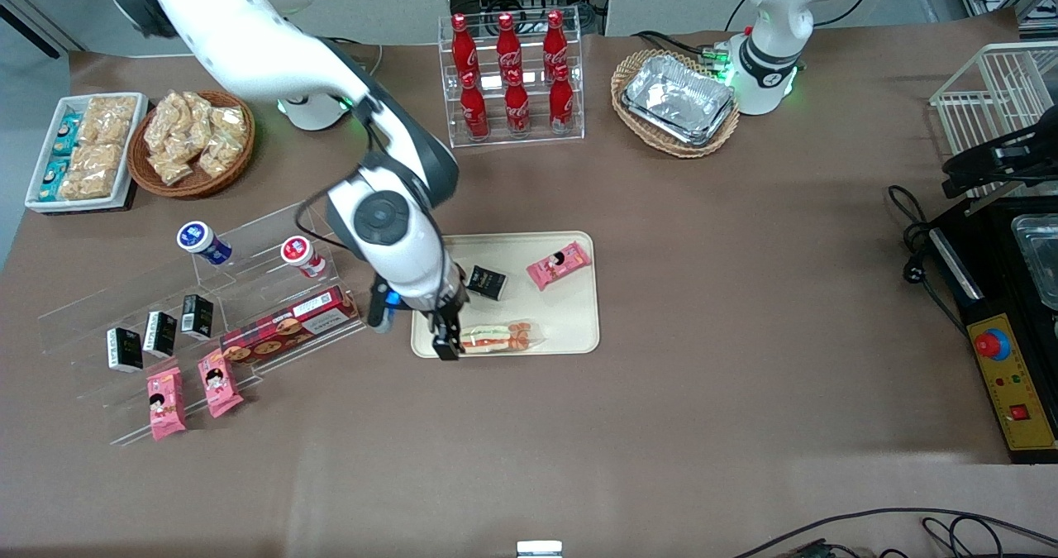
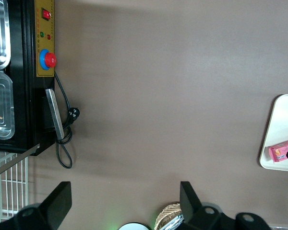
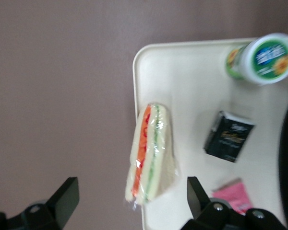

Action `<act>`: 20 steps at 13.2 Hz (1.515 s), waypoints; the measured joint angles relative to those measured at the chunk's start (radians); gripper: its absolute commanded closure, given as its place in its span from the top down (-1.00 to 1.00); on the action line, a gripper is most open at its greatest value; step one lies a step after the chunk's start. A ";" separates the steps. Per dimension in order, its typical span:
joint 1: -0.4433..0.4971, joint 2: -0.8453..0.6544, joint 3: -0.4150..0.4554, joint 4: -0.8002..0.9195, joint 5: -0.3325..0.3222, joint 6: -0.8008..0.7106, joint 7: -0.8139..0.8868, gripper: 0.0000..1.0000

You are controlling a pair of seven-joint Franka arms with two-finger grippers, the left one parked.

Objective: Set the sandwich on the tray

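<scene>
The sandwich [image 1: 502,336] [image 3: 149,153], a clear-wrapped wedge with red and green layers, lies on the cream tray [image 1: 570,318] [image 3: 182,91], along the rim nearest the front camera. My right gripper [image 1: 446,339] [image 3: 132,199] hovers well above the sandwich's end toward the working arm's side. It is open, and its fingers [image 3: 65,199] are spread wide well above the wrapper without touching it.
Also on the tray are a black box [image 1: 486,283] [image 3: 229,135], a pink snack packet [image 1: 559,264] and a green-labelled cup [image 3: 261,57]. An acrylic shelf [image 1: 248,318] of snacks stands beside the tray, toward the working arm's end. A cola bottle rack [image 1: 512,78] stands farther from the camera.
</scene>
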 measured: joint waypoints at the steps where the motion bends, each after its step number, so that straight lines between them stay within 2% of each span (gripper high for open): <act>1: -0.016 -0.045 -0.001 0.001 0.060 -0.059 -0.086 1.00; 4: -0.131 -0.166 -0.004 0.000 0.216 -0.264 -0.496 1.00; 6: -0.240 -0.224 -0.009 0.000 0.282 -0.374 -0.780 1.00; 9: -0.383 -0.304 -0.013 -0.001 0.287 -0.463 -1.113 1.00; 10: -0.420 -0.330 -0.013 -0.001 0.265 -0.472 -1.236 1.00; 12: -0.474 -0.376 -0.014 -0.003 0.183 -0.486 -1.486 1.00; 16: -0.543 -0.430 -0.014 -0.005 0.166 -0.488 -1.930 1.00; 20: -0.577 -0.487 -0.029 -0.011 0.165 -0.509 -2.169 1.00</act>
